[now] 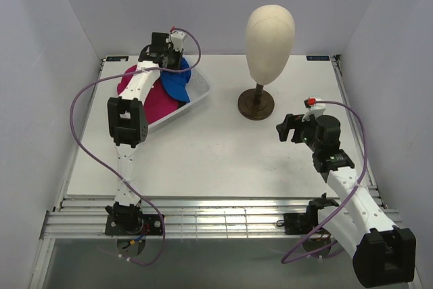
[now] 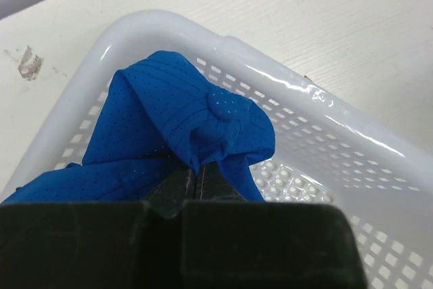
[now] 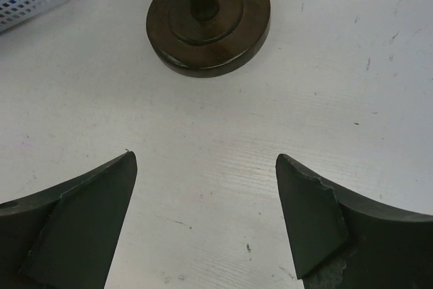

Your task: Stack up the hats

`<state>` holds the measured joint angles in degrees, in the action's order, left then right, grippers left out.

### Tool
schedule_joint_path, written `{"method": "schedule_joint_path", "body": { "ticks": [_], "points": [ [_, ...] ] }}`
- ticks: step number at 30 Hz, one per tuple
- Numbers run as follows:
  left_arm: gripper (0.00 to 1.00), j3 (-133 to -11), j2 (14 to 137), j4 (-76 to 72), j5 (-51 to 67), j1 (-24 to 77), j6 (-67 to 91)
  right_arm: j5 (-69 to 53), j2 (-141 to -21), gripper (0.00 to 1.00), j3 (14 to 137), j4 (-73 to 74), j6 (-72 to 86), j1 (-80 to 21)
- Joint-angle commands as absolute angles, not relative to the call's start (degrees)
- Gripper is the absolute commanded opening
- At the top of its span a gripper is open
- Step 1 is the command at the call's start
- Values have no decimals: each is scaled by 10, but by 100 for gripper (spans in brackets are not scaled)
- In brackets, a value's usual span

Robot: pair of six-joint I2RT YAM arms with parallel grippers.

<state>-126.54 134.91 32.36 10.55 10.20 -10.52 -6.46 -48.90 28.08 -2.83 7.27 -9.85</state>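
A blue cap and a magenta pink cap lie in the white mesh basket at the back left. My left gripper is over the basket's far end and is shut on a fold of the blue cap, pinched between its fingers. My right gripper is open and empty above the table, near the stand's base. The green cap is out of view, and only a bit of the black cap shows under the blue one.
A cream egg-shaped mannequin head stands on a dark round stand at the back centre. The basket's rim lies close to the table's back left corner. Grey walls enclose the table on three sides.
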Motion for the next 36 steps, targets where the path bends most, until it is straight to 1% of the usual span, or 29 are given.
{"method": "schedule_joint_path", "body": {
  "ticks": [1, 4, 8, 13, 18, 19, 20, 21, 22, 24, 25, 28, 30, 32, 34, 35, 36],
  "points": [
    [0, -1259, 1274, 317, 133, 98, -83, -79, -490, 88, 324, -28, 69, -99],
    [0, -1272, 1242, 314, 143, 98, -62, -92, -484, 83, 355, -5, 70, -100],
    [0, -1288, 1202, 308, 149, 98, -45, -100, -464, 81, 400, 33, 54, -107],
    [0, -1275, 1145, 308, 173, 98, -17, -156, -434, 76, 467, 62, 38, -133],
    [0, -1273, 1096, 310, 214, 98, 32, -228, -474, 74, 590, 89, 69, -177],
    [0, -1275, 1088, 312, 222, 98, 39, -230, -484, 74, 605, 87, 76, -209],
    [0, -1276, 1072, 315, 228, 98, 57, -226, -493, 74, 619, 84, 78, -232],
    [0, -1277, 1063, 317, 243, 98, 67, -196, -514, 75, 632, 77, 81, -255],
    [0, -1273, 1053, 318, 251, 98, 75, -178, -528, 75, 662, 76, 83, -304],
    [0, -1268, 1028, 317, 278, 98, 102, -119, -574, 77, 693, 64, 84, -355],
    [0, -1263, 1020, 318, 288, 98, 108, -100, -592, 77, 726, 57, 83, -404],
    [0, -1257, 996, 321, 323, 98, 130, -34, -659, 80, 784, 21, 78, -469],
    [0, -1252, 981, 326, 328, 98, 141, 21, -705, 82, 815, 18, 76, -484],
    [0, -1251, 973, 329, 330, 98, 153, 46, -745, 82, 841, 7, 103, -503],
    [0, -1252, 967, 330, 334, 98, 163, 54, -763, 84, 839, 1, 145, -505],
    [0, -1254, 966, 330, 342, 98, 165, 50, -766, 86, 814, -33, 169, -505],
    [0, -1262, 964, 329, 347, 98, 167, 21, -764, 93, 793, -59, 204, -505]
  ]
}}
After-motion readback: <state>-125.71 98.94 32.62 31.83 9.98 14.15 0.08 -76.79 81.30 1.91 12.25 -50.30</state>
